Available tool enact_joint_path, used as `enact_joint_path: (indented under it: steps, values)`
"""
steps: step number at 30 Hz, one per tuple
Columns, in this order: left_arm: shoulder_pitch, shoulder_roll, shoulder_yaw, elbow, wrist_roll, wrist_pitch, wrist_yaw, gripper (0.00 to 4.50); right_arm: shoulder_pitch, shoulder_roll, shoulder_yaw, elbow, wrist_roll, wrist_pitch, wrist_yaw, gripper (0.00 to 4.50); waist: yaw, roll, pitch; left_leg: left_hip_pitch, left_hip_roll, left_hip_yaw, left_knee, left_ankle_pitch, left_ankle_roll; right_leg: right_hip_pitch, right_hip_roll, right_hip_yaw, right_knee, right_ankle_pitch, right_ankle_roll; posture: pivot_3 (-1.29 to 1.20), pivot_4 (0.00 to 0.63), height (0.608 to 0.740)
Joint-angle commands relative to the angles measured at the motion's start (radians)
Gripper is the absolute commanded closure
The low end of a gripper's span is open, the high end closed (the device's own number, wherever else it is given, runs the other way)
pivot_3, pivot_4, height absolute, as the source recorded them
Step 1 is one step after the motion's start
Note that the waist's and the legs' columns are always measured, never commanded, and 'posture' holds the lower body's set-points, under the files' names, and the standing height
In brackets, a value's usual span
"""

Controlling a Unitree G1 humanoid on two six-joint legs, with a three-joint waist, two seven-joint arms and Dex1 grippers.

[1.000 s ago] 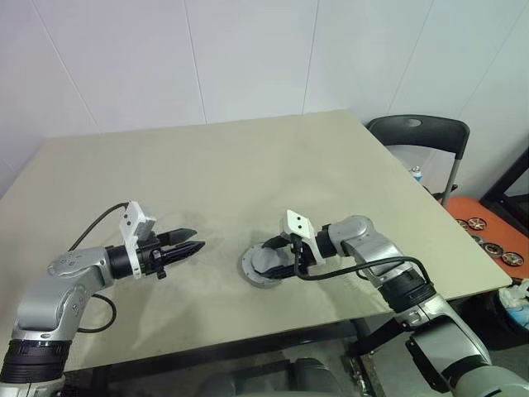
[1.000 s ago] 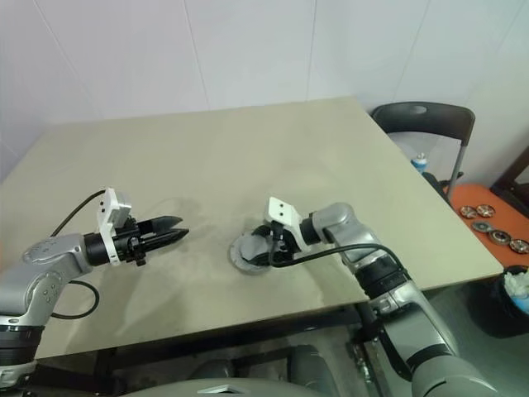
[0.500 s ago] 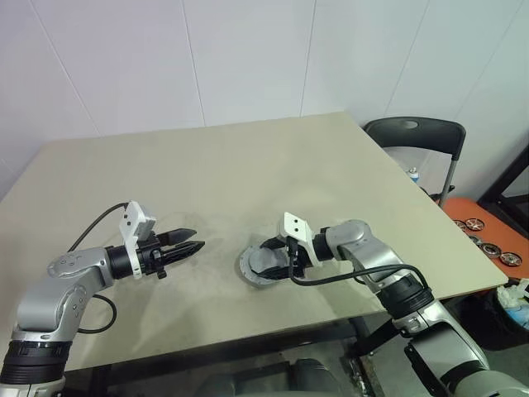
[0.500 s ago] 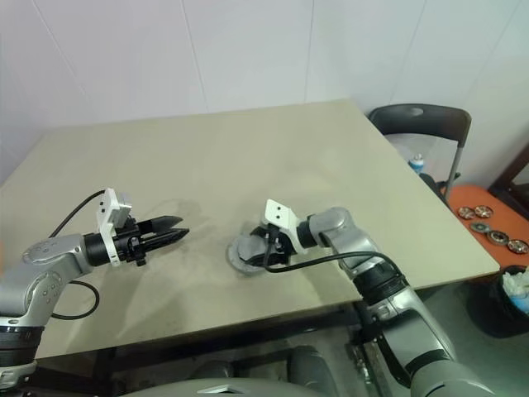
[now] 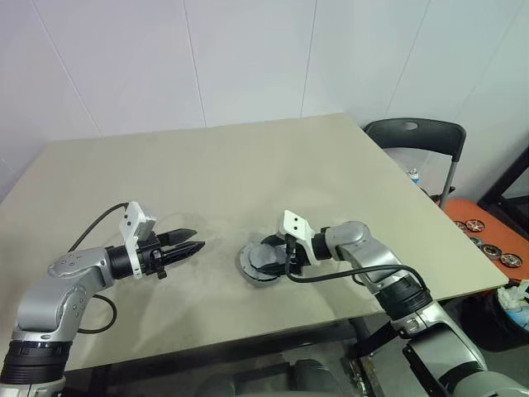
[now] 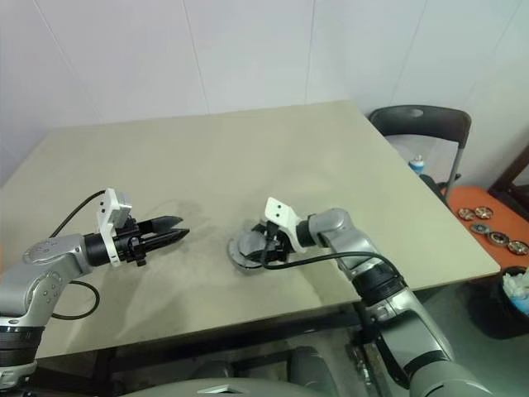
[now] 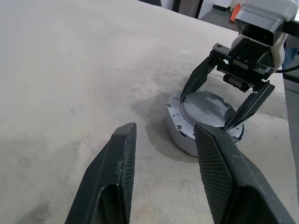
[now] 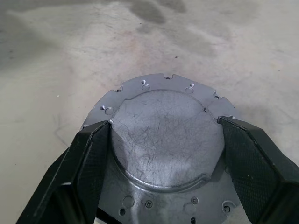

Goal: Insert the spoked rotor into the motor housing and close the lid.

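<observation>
Right gripper (image 8: 163,154): I see its two black fingers (image 8: 88,163) spread wide and set against opposite edges of the raised round plate, pinching the lid from both sides.
Lid (image 8: 166,140): what I can make out is a grey, scratched metal disc sitting flat on a wider flanged base; no slots or coloured centre show on this face.
Motor housing (image 7: 180,128): the grey round body under the lid, with a notched flange and small screw holes round the rim. It rests on the table, a little toward my right of centre, near the front edge. I see no copper windings from here.
Spoked rotor: I cannot tell where it is.
Left gripper (image 7: 161,154): its fingers (image 7: 117,172) stand partly apart with nothing between them, held above the table and pointing toward the housing, well apart from it.
Table (image 5: 207,165): beige top, bare apart from the housing stack.
Chair (image 5: 417,136): dark folding chair just past the table's far right corner.
Spare discs (image 5: 488,236): several small round parts on an orange surface down at the right.
</observation>
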State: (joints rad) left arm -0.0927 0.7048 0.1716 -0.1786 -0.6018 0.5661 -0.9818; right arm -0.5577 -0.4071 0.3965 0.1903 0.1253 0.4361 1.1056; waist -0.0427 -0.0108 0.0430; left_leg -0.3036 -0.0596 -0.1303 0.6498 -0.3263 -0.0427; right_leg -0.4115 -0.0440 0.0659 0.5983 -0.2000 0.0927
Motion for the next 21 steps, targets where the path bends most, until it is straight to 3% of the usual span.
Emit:
enact_joint_path:
  steps: [1,6,21]
  values:
    - [-0.024,0.006,0.007,-0.014,-0.011,-0.004,-0.007,2.41,-0.009,-0.018,-0.008,0.003,0.002,0.004,0.023,1.18,0.000,0.000,0.000,0.000,0.000,0.000,0.000,0.000,0.000,0.000,0.000,0.000,0.000,0.000,0.000,0.00,0.000,0.740]
    - [-0.026,0.006,0.006,-0.011,-0.008,-0.006,-0.009,2.41,0.001,-0.043,0.004,-0.028,0.030,0.037,0.090,1.18,0.004,0.000,0.000,0.000,0.000,0.000,0.000,0.000,0.000,0.000,-0.001,0.000,-0.001,0.000,0.000,0.00,0.000,0.740]
    - [-0.015,0.003,0.007,-0.019,-0.010,-0.004,-0.003,2.41,0.015,-0.005,0.007,-0.013,-0.012,-0.036,0.018,1.18,-0.001,0.000,0.000,0.000,0.000,0.000,0.000,0.000,0.000,0.000,0.000,0.000,-0.001,-0.001,0.002,0.00,0.000,0.740]
